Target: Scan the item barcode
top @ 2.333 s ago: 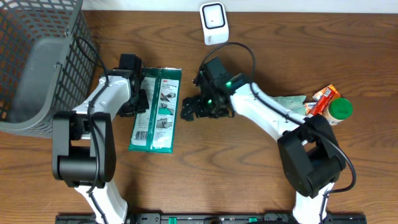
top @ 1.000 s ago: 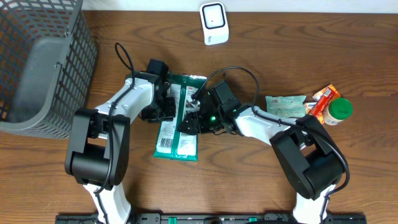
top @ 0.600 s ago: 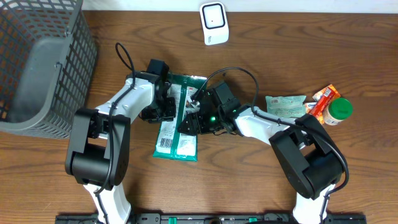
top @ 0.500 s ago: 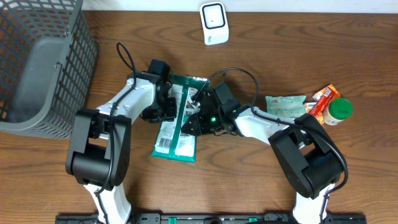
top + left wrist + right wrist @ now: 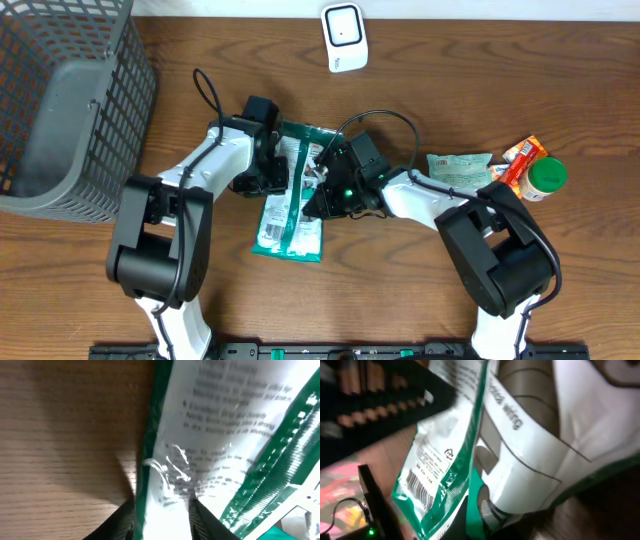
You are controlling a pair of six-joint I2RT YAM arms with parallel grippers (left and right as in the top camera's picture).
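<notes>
left gripper (image 5: pixel 274 178) partly open, right gripper (image 5: pixel 316 192) pinches the one green packet (image 5: pixel 290 222); one basket (image 5: pixel 112 88), one scanner (image 5: pixel 344 37) nearby.

- On the green-and-white packet (image 5: pixel 530 445), right wrist view: one sideways word toward 12 o'clock, seemingly "wiring".
- At its 8 o'clock corner, a barcode (image 5: pixel 417 484), digits too small; small round mark (image 5: pixel 448 453) at the barcode's 1 o'clock.
- Left wrist view: lines of small print (image 5: pixel 225 415), too blurred to read.
</notes>
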